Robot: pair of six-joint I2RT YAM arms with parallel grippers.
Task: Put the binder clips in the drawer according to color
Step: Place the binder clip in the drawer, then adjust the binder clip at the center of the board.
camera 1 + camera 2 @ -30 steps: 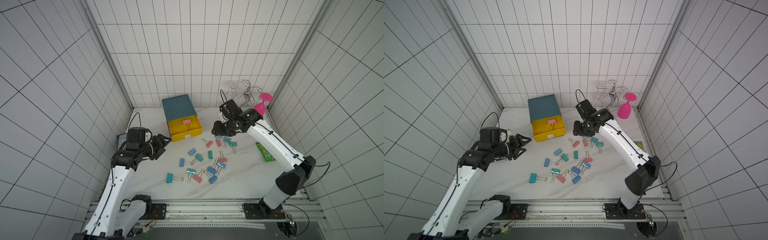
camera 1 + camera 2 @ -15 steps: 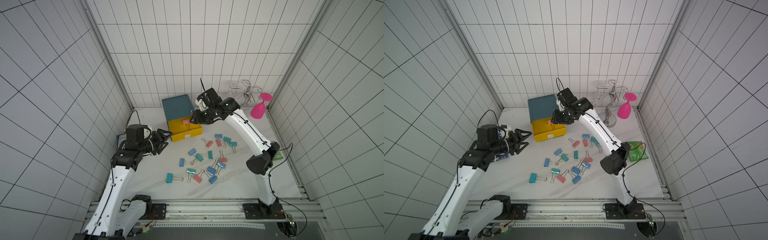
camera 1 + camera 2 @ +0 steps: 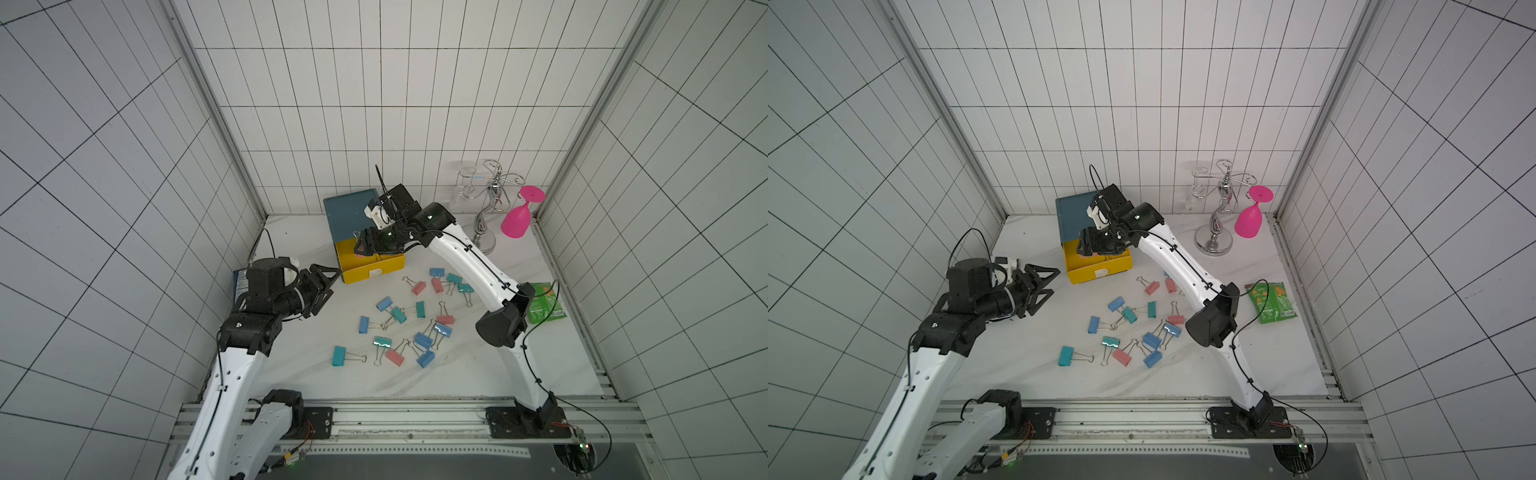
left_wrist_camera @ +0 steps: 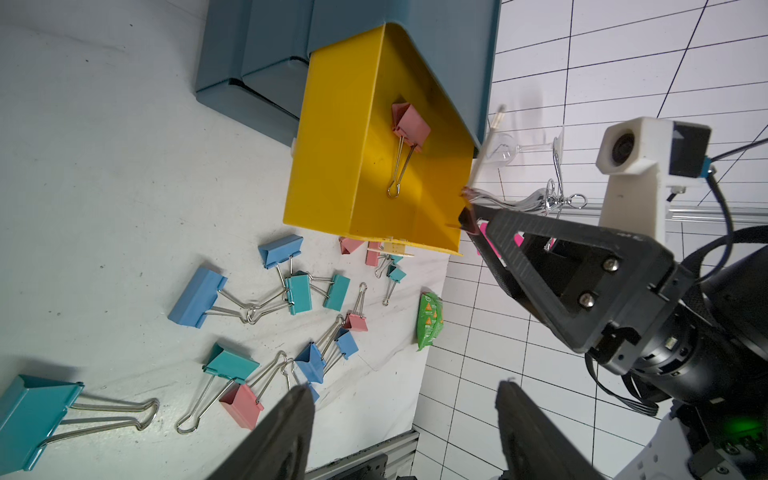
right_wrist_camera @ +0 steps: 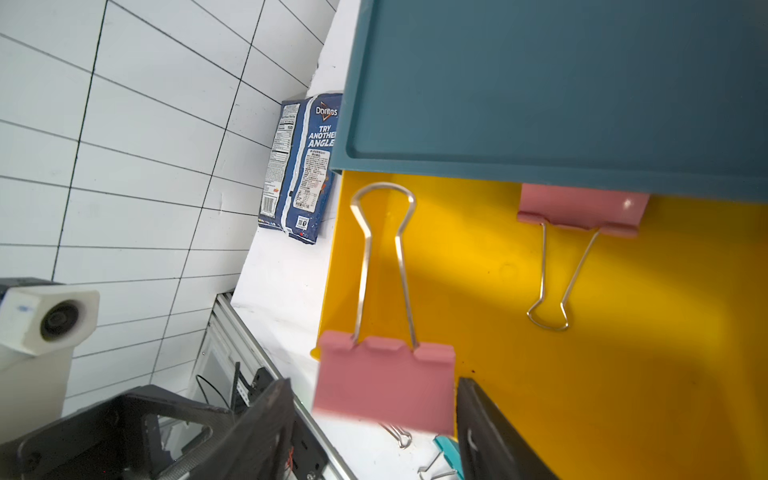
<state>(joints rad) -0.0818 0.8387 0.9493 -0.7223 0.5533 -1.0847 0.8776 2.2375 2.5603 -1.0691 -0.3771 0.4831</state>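
A silver stand (image 3: 483, 232) and an inverted pink goblet (image 3: 516, 219) occupy the table's (image 3: 457, 382) far right corner. A green packet (image 3: 544, 306) lies by the right wall, a Doritos bag (image 5: 302, 166) opposite.

Dark teal cabinet (image 3: 349, 212) with yellow top drawer (image 3: 357, 274) and white pull tab (image 3: 376, 273). Inside, a pink clip (image 4: 410, 124) with silver wire handles. Loose clips (image 3: 399, 315) in pink, light blue and teal on a white, grey-veined desk (image 3: 299, 365). Blue chip bag (image 5: 301, 166), green packet (image 3: 544, 301), hot-pink goblet (image 3: 517, 218), chrome rack (image 3: 484, 243). White wall tiles (image 3: 374, 104), dark grid lines.

Eighteen binder clips (image 3: 339, 356) (six per colour), one drawer cabinet (image 3: 347, 212).
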